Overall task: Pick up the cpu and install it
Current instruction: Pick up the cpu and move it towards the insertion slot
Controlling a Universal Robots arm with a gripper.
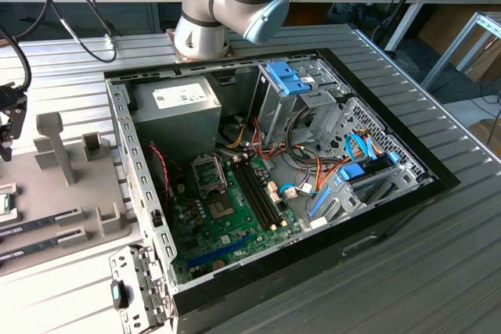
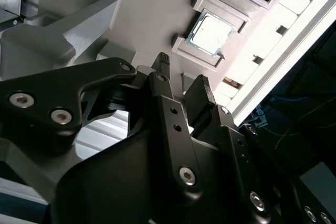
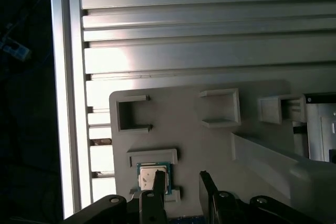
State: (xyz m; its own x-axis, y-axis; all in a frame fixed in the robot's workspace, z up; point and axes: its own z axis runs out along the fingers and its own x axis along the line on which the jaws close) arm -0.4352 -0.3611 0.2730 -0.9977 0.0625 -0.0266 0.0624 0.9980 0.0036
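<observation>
Black two-fingered pincer (image 2: 182, 72), seen in the second wrist view, was held with fingers parted and nothing gripped, its tips clear of the small flat square cpu with dull silver-grey top and thin green rim (image 2: 211, 33). Said cpu lay flat in a shallow rimmed pocket of a pale grey moulded plastic fixture plate (image 2: 157, 9), near the plate's edge, the plate resting on a ribbed aluminium table (image 3: 210, 51). Further out, in the exterior view, an open black desktop computer case (image 1: 313, 252) lay to the exterior view's right of the plate, its green motherboard (image 1: 227, 228) exposed.
</observation>
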